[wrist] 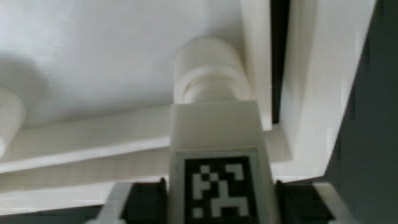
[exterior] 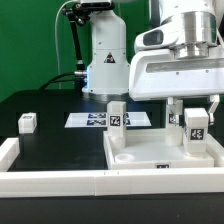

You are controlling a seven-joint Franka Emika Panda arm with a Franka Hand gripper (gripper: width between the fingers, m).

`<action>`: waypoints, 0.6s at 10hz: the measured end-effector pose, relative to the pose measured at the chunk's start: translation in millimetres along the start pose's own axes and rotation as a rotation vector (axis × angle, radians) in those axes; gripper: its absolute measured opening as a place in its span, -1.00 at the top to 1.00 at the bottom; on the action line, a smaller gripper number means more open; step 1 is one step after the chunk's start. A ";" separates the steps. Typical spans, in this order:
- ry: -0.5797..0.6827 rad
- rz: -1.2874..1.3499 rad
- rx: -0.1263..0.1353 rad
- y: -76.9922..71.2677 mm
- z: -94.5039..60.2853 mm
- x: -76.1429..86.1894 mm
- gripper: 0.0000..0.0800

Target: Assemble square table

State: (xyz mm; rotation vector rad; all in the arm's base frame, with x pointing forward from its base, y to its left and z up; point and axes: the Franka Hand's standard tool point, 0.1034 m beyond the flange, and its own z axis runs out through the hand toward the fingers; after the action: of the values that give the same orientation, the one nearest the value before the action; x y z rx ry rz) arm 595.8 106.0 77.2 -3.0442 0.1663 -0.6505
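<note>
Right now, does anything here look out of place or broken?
One small leg sits alone at the exterior view's left, apart from the square slab and the held leg in the end effector. Nothing looks damaged.

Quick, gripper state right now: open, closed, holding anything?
Gripper: closed on a short white plastic leg with a black-and-white tag, which stands upright on the white square slab.
</note>
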 end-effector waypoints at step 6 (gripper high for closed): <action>0.033 -0.005 -0.002 -13.8 5.4 -7.8 0.27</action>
State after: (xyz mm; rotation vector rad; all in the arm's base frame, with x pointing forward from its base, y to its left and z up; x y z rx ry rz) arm 592.3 120.5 69.8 -3.0382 0.1605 -0.7022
